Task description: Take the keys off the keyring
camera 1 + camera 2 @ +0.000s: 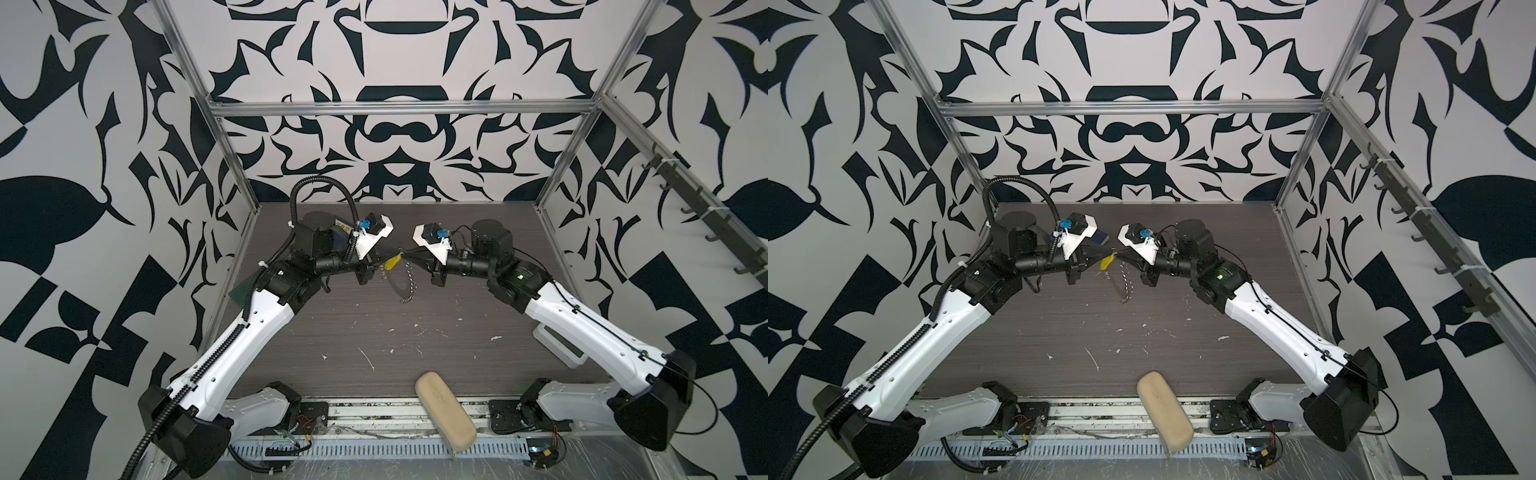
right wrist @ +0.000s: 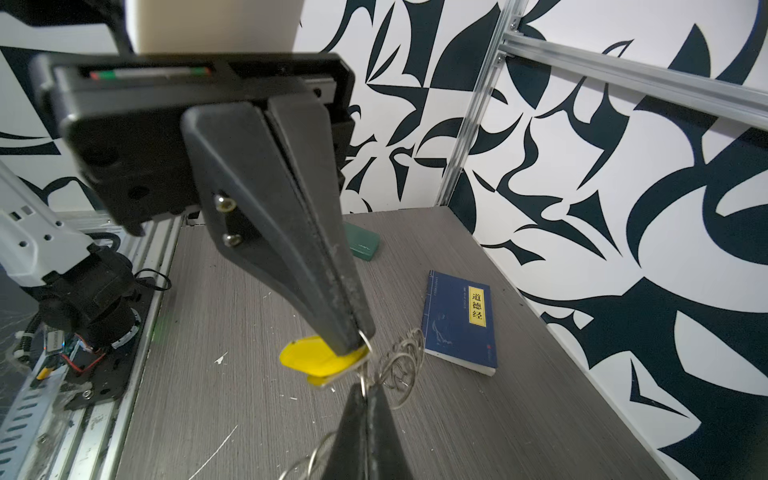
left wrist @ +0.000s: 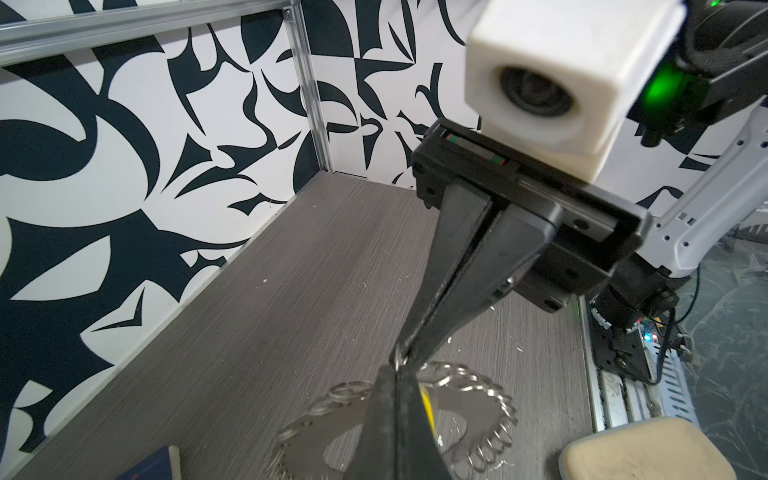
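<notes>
The keys are a yellow translucent key tag (image 2: 311, 355), also seen in both top views (image 1: 392, 262). My left gripper (image 2: 355, 340) is shut on the tag's upper end; in its own wrist view its tips (image 3: 395, 370) are pressed together, with a sliver of the tag (image 3: 428, 405) beside them. My right gripper (image 2: 365, 386) meets it tip to tip, shut on a thin silver wire ring (image 2: 364, 376) just under the tag. The keyring (image 3: 461, 411), a grey disc fringed with wire rings, hangs below both grippers and looks edge-on in a top view (image 1: 405, 286).
A blue book (image 2: 459, 320) lies near the back wall, and a green case (image 2: 363, 245) sits behind the left arm. A beige pad (image 1: 444, 411) overhangs the table's front edge. A white device (image 1: 559, 340) lies under the right arm. White scraps (image 1: 365, 357) dot the tabletop.
</notes>
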You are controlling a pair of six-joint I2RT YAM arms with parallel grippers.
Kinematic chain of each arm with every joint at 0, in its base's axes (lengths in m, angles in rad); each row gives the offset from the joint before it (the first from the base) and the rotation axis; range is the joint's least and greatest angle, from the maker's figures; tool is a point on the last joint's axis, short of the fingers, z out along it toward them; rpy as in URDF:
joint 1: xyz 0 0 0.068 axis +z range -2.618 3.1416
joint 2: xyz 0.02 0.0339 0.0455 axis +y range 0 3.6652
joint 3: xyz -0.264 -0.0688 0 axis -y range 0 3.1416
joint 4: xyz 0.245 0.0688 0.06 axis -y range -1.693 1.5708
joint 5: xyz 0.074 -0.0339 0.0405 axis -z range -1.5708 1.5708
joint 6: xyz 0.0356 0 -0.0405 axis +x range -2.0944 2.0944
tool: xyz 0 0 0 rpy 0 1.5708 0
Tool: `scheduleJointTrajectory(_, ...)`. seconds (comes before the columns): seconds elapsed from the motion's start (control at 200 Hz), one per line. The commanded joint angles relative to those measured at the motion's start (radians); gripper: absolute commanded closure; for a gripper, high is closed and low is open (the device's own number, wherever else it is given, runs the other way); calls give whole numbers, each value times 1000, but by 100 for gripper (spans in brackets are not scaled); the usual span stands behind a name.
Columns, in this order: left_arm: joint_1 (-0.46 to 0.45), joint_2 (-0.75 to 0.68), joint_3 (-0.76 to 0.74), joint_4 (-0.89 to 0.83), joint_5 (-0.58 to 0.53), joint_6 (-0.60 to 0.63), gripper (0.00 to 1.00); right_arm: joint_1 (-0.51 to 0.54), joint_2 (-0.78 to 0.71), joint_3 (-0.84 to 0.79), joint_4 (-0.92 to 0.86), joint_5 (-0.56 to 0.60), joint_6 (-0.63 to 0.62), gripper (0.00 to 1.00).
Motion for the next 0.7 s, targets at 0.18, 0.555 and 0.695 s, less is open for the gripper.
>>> scheduleJointTrajectory(0.18, 30, -17, 22, -29, -105, -57, 100, -25, -93, -27, 144, -36, 62, 100)
scheduleJointTrajectory(0.555, 35, 14, 15, 17, -30, -110, 100, -65, -140, -88, 388, -89, 239, 100)
scheduleJointTrajectory(0.695, 34, 23, 16, 28, -17, -125, 100, -66, -132, -95, 465, -96, 293, 100)
